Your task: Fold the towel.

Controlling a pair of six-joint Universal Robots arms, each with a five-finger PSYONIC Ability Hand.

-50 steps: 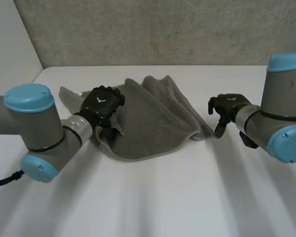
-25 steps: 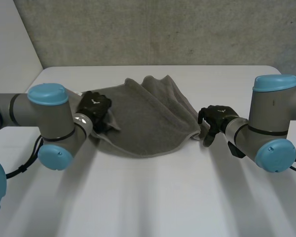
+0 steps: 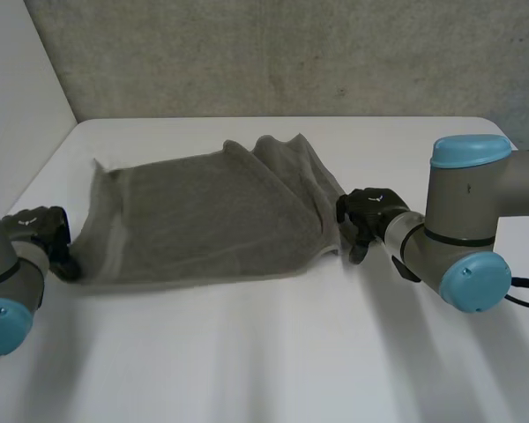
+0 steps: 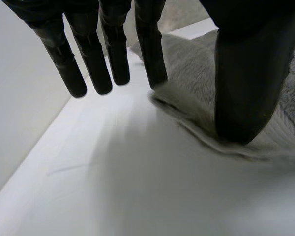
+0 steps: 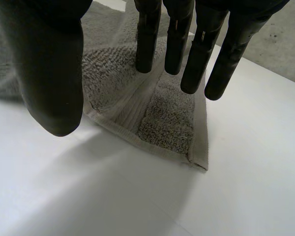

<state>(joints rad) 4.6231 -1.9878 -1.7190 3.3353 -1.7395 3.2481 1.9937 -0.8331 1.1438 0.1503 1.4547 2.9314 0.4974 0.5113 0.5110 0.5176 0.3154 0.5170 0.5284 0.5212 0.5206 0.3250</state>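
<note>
A grey towel lies spread wide on the white table, bunched into folds at its far right. My left hand sits at the towel's near left corner. In the left wrist view, its thumb rests on the towel's hemmed edge while its fingers stay straight, one touching the edge. My right hand is at the towel's near right corner. In the right wrist view, that hand's fingers hang straight over the corner, with the thumb held apart.
A grey wall stands behind the table's far edge. The table's left edge runs close beside my left hand. Bare white tabletop stretches in front of the towel and off to the right.
My left hand has swept left across the table, drawing the towel's folded left part out flat. My right hand has moved left up to the towel's right corner.
</note>
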